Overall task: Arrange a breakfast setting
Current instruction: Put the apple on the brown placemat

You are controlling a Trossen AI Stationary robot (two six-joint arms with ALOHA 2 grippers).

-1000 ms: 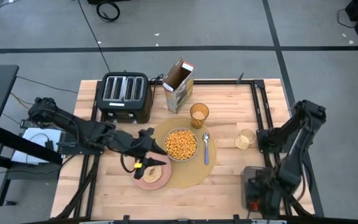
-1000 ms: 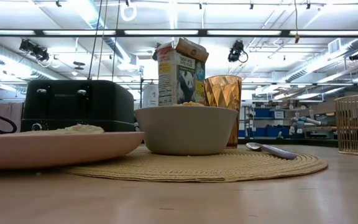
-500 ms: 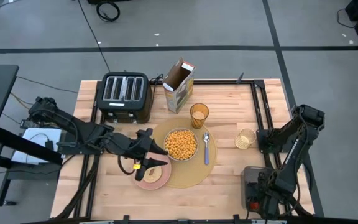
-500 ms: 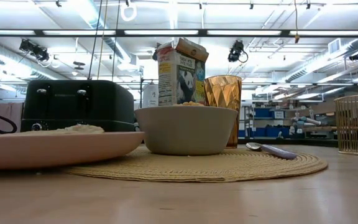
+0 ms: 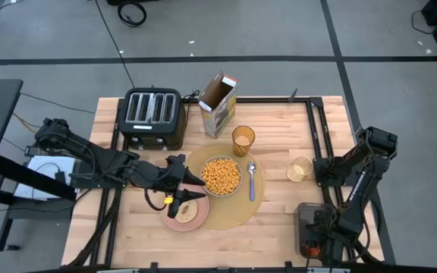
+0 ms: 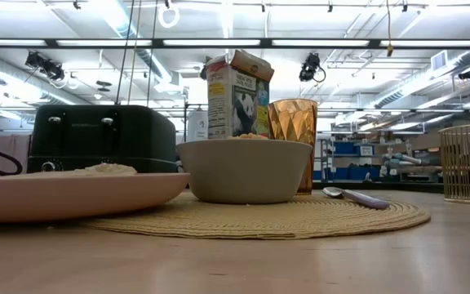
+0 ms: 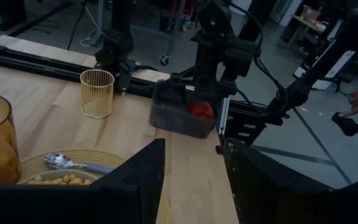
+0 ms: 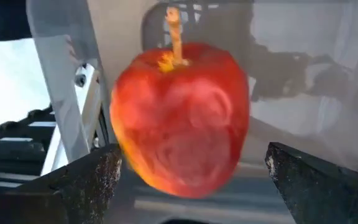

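Apart from the brand name TROSSEN along my right arm, I can read no words, brand or numbers anywhere around me. The cereal carton [image 6: 237, 92], standing behind the pale grey bowl [image 6: 244, 170], carries a panda picture and some small print on its side panel, but that print is too fine for me to make out.

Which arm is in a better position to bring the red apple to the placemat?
The right arm, probably. Its gripper is open directly at the red apple, which lies in a dark bin at the table's right edge. The left gripper is over the pink plate, far from it.
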